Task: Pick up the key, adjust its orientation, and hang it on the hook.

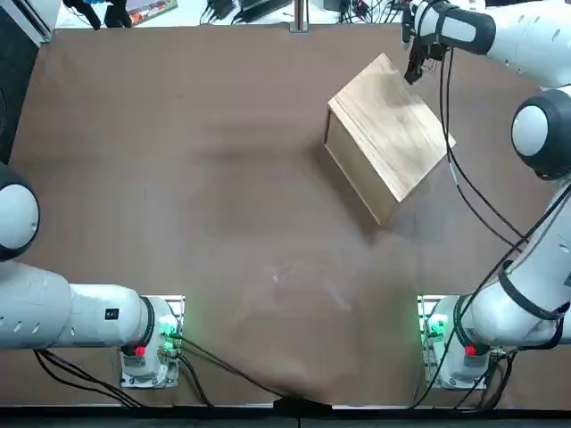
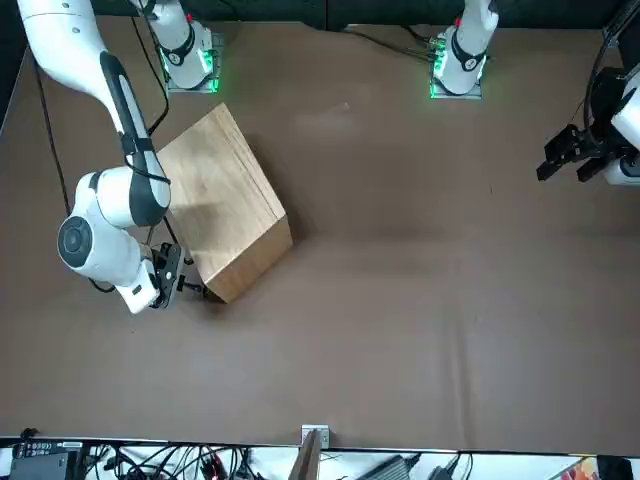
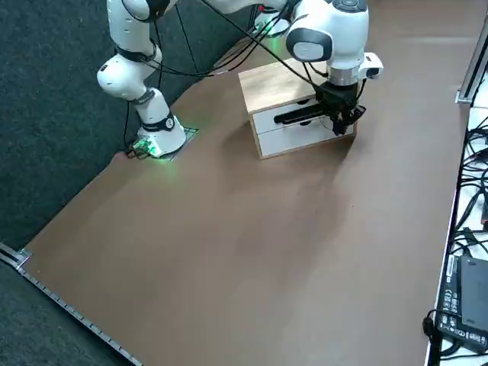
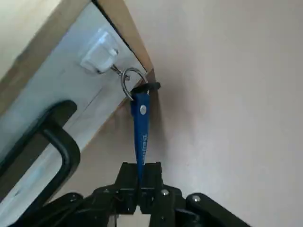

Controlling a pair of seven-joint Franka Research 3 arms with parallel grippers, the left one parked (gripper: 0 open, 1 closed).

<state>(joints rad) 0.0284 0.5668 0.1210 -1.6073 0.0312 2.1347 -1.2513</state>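
the right gripper (image 4: 141, 167) could let go too soon, and then the blue key (image 4: 141, 123) would drop to the table (image 4: 236, 113), because i can't tell if its metal ring (image 4: 126, 85) is really over the tip of the hook (image 4: 117, 71) or only by it. if the ring is just leaning there, a push could make it slide off, since it is round and can swing. a hard tug while it is caught might pull the hook's clear base (image 4: 101, 56) off the white drawer front, or make the wooden box (image 1: 384, 134) skid. the black handle (image 4: 68, 146) is close too, so a sideways move could bump it. the gripper's two fingers are squeezed together on the thin end of the blue key. the key sticks out past the fingertips, with its ring end away from the hand and up by the hook, at the box's side that looks to the table's far right corner.
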